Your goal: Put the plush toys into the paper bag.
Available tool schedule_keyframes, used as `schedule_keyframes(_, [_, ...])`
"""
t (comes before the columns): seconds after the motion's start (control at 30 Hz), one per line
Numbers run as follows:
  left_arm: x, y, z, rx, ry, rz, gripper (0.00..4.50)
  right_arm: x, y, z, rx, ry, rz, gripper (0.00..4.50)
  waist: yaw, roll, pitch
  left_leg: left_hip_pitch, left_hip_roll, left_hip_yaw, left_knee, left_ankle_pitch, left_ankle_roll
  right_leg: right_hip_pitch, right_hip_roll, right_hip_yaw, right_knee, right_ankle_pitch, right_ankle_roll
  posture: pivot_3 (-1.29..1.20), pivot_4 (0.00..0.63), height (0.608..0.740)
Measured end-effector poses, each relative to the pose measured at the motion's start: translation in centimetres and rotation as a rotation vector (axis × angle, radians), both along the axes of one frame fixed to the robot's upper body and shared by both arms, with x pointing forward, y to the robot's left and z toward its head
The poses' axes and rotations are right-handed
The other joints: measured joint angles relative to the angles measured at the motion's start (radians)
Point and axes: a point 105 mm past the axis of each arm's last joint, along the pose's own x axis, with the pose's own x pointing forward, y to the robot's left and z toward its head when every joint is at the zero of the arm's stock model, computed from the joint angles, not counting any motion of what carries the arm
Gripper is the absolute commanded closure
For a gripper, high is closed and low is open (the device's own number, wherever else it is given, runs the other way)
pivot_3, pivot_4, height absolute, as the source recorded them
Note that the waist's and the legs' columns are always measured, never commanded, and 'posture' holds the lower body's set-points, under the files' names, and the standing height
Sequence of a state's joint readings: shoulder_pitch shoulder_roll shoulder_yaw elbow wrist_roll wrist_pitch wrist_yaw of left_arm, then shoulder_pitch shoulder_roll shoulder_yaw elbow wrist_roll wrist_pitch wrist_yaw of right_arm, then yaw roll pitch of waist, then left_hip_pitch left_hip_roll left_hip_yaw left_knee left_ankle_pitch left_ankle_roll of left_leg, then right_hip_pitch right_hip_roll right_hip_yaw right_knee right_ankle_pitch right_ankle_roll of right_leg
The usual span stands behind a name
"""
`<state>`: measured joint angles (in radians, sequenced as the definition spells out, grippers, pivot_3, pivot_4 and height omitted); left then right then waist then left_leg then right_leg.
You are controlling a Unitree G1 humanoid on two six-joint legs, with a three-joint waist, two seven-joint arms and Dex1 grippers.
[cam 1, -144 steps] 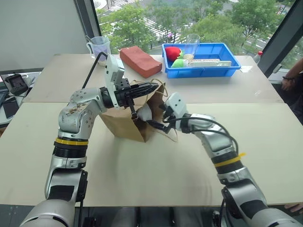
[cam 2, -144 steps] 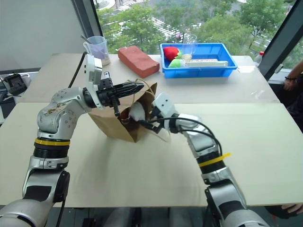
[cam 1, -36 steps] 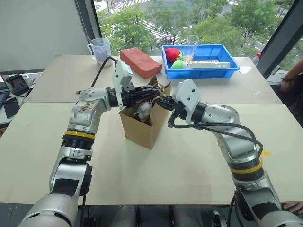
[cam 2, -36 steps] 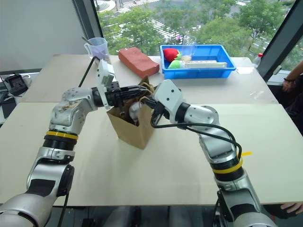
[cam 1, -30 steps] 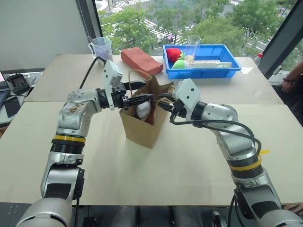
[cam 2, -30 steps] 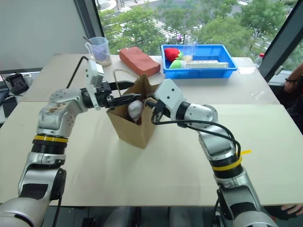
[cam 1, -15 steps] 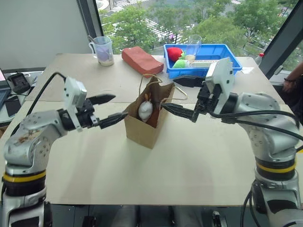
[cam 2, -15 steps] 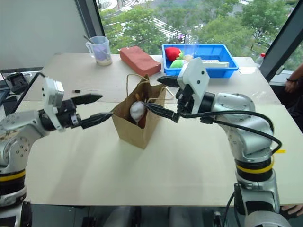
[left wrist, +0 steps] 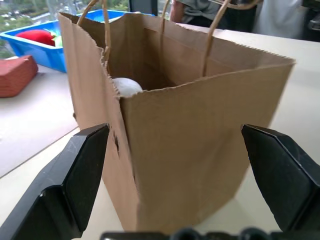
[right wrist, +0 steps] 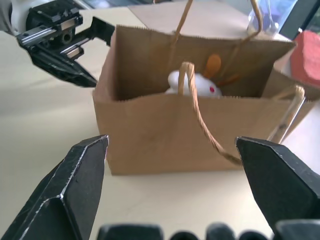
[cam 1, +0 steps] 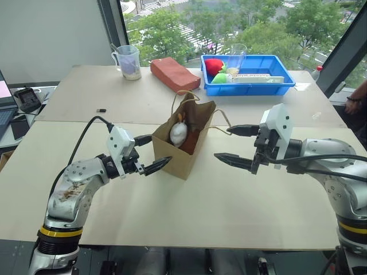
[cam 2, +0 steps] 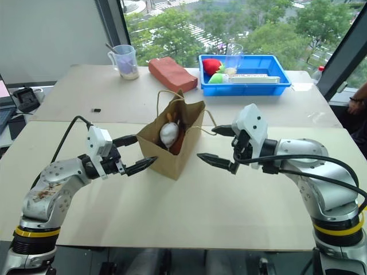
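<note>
The paper bag stands upright on the counter with the white plush toy inside, a brown-orange toy beside it. The left pincer and right pincer flank the bag, both spread apart and empty.

Two pale beige tables stand pushed together, their seam crossing mid-frame. Along the top, a large window with dark frames shows green trees in daylight. A grey wall fills the upper left.
</note>
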<state>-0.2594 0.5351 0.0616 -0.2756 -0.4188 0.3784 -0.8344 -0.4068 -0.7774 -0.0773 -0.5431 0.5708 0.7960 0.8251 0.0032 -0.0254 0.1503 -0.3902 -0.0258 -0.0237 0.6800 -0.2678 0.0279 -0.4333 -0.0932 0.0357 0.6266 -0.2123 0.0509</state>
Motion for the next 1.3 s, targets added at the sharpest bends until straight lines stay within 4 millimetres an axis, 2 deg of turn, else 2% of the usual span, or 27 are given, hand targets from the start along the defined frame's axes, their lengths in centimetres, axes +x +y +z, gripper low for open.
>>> schedule_keyframes(0.07, [0.2,-0.2,-0.2,-0.003,-0.009,0.01,0.77,-0.2,-0.1,-0.4,-0.007,0.011,-0.003,0.0,0.0,0.0,0.0,0.0,0.0,0.0,0.0,0.0,0.0,0.0,0.0,0.0,0.0,0.0,0.0,0.0,0.15,0.74])
schedule_keyframes(0.27, [0.6,-0.1,-0.1,-0.013,-0.035,0.028,3.68,-0.6,0.0,-0.8,-0.015,0.018,0.002,0.0,0.0,0.0,0.0,0.0,0.0,0.0,0.0,0.0,0.0,0.0,0.0,0.0,0.0,0.0,0.0,0.0,0.15,0.74])
schedule_keyframes(0.33, [0.7,-0.1,0.0,-0.016,-0.046,0.03,4.46,-0.6,0.0,-0.8,-0.016,0.017,0.001,0.0,0.0,0.0,0.0,0.0,0.0,0.0,0.0,0.0,0.0,0.001,0.0,0.0,0.0,0.0,0.0,0.0,0.15,0.74])
schedule_keyframes(0.63, [0.7,0.1,0.0,-0.006,-0.05,0.058,4.46,-0.1,0.2,0.4,-0.022,-0.022,0.01,0.0,0.001,0.0,0.0,0.0,0.0,0.0,0.0,0.0,0.0,0.001,0.0,0.0,0.0,0.0,0.0,0.0,0.15,0.74])
schedule_keyframes(0.73, [-0.5,0.1,-0.3,-0.008,-0.02,0.045,3.63,0.1,-0.2,0.3,-0.024,-0.014,-0.001,0.0,0.0,0.0,0.0,0.0,0.001,0.0,0.0,0.0,0.0,0.001,0.0,0.0,0.0,0.0,0.0,0.0,0.15,0.74])
schedule_keyframes(0.87, [-2.5,-0.5,-0.2,-0.023,0.013,0.024,1.8,0.3,-0.4,0.4,-0.025,-0.021,-0.005,0.0,-0.001,0.0,0.0,0.0,0.001,0.0,0.0,0.0,0.0,0.001,0.0,0.0,0.0,0.0,0.0,0.0,0.15,0.74])
schedule_keyframes(0.97, [-2.7,-0.7,-0.2,-0.044,0.023,0.07,0.28,0.3,-0.3,0.2,-0.026,-0.018,-0.002,0.0,0.005,0.0,0.0,0.002,0.001,0.0,0.0,0.0,0.0,0.004,0.0,0.0,-0.001,0.0,0.0,0.0,0.15,0.74])
schedule_keyframes(1.0, [-2.7,-0.7,-0.3,-0.059,0.027,0.088,0.06,0.3,-0.2,0.2,-0.027,-0.015,0.0,0.0,0.006,0.0,0.0,0.004,0.001,0.0,0.0,0.0,0.0,0.007,0.0,0.0,-0.002,0.0,0.0,0.0,0.15,0.74])
schedule_keyframes(1.3, [-2.9,-2.9,-1.7,-0.098,0.071,0.164,0.06,0.3,-0.2,0.1,-0.03,-0.012,-0.002,0.0,0.008,0.0,0.0,0.007,0.001,0.0,0.0,0.0,0.001,0.01,0.001,-0.001,-0.003,0.0,0.0,0.0,0.15,0.74])
